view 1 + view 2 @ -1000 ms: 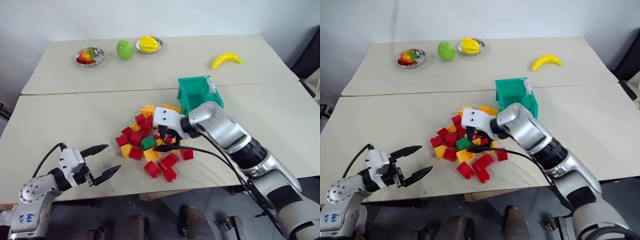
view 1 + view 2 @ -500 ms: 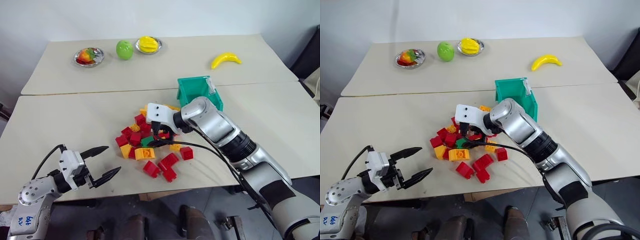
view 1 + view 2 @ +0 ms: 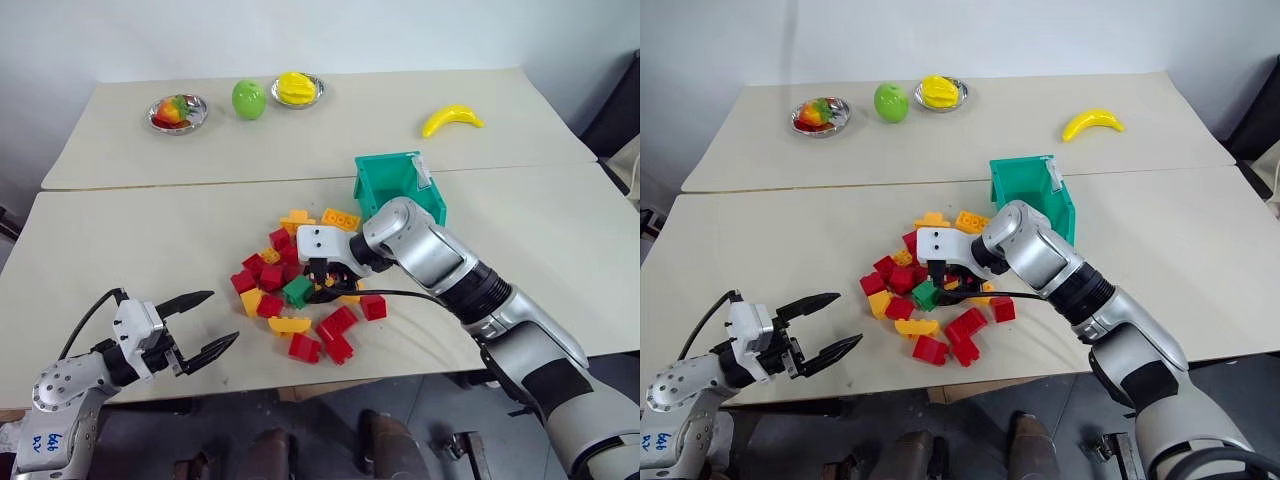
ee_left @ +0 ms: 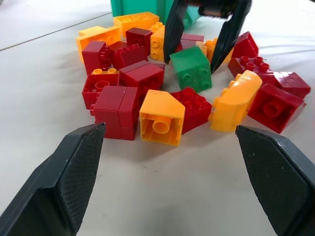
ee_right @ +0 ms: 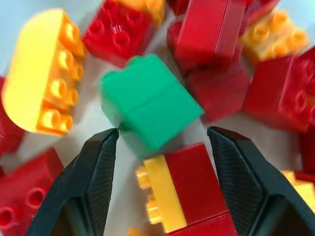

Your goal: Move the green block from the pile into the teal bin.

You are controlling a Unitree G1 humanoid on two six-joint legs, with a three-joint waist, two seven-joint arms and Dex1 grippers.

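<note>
Head views show the right gripper [image 3: 318, 286] lowered into the pile [image 3: 300, 290] at mid-table, just in front of the teal bin [image 3: 398, 185]. A second ago its fingers stood wider, and a red-and-yellow cluster lay beside the green block [image 3: 297, 291]. Now the fingers have narrowed and straddle the block, and a curved yellow brick [image 3: 288, 325] has slid toward the table's near edge. Seen from the left wrist, one black finger stands on each side of the block with small gaps, so the jaws look part open and not yet pinching, though contact is hard to judge. That suggests the grasp is about to close; the carry to the bin is not yet begun.

A joined red-and-yellow brick [image 5: 178, 188] sits between the fingertips, crowding the block, and could be caught too. Red bricks press round the block's other sides.

At the near left, the left gripper [image 3: 200, 325] hangs open and empty. On the far table are a banana [image 3: 452, 120], a light-green fruit [image 3: 248, 99] and two small dishes.
</note>
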